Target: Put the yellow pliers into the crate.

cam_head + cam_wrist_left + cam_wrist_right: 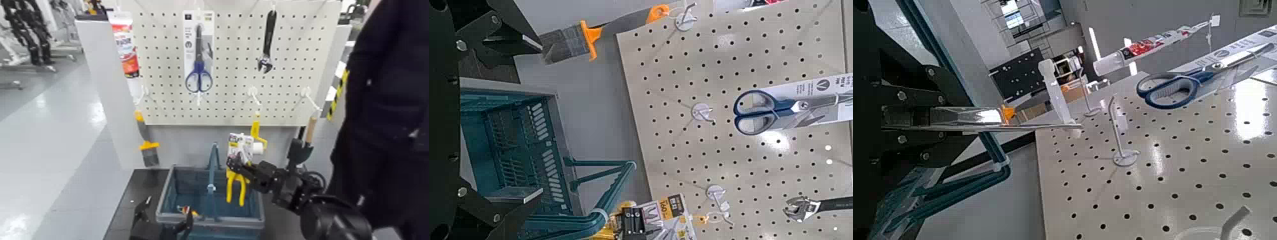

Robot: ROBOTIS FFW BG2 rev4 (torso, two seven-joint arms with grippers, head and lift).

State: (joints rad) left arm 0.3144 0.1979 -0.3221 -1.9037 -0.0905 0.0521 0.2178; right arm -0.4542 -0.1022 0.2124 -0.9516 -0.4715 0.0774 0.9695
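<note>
Off-white pegboard (166, 105) stands behind the blue crate (181, 185). Near the crate's near left corner, the left gripper (165, 216) has its fingers spread. Above the crate's right half, toward its far right corner, the right gripper (235, 161) is pinching the card of the yellow pliers (242, 193), handles down.

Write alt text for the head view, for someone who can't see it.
The robot's right hand holds yellow-handled pliers on their card over a blue shopping basket. Behind, a white pegboard displays blue-handled scissors and an adjustable wrench. The left hand is low, near the basket's left side.
</note>
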